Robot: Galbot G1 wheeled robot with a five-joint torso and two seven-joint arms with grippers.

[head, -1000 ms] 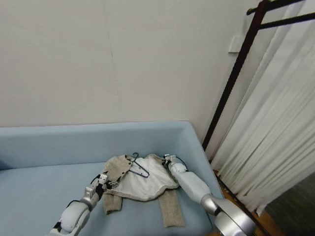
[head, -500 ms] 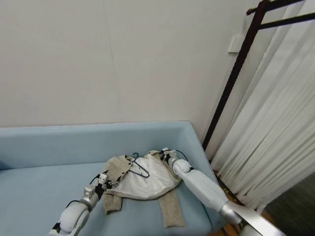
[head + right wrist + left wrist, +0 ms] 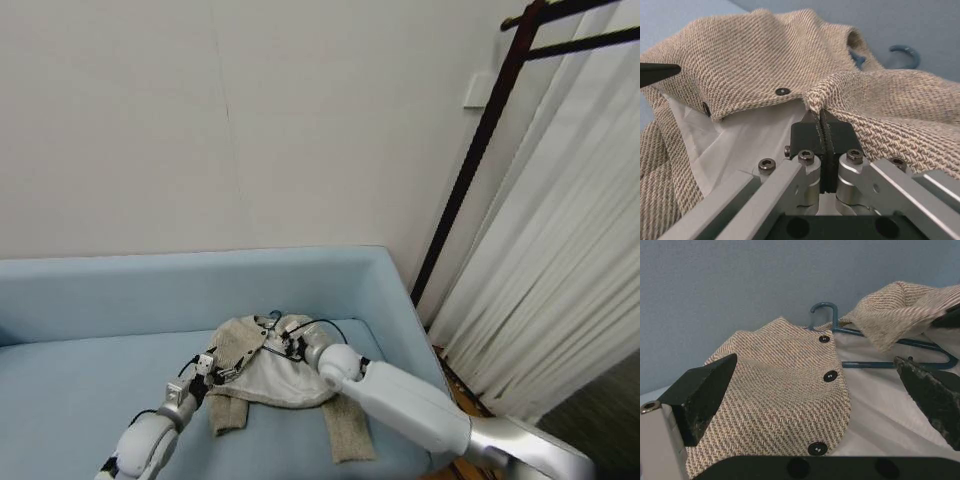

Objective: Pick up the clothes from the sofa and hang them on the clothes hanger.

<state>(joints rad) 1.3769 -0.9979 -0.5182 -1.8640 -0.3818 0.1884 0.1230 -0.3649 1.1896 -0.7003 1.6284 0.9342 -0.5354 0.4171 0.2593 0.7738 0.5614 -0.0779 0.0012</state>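
The cardigan (image 3: 265, 380) lies low in the middle of the frame on the sofa (image 3: 100, 300), with a hanger (image 3: 875, 347) tucked inside. The right gripper (image 3: 821, 117) is clamped on one front flap, seemingly to fold it over the hanger. The left gripper (image 3: 217, 367) hovers spread open beside the other flap.

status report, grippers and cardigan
Right gripper shut on cardigan front edge. Left gripper open by its buttoned panel. Cardigan lies on sofa, blue hanger inside.
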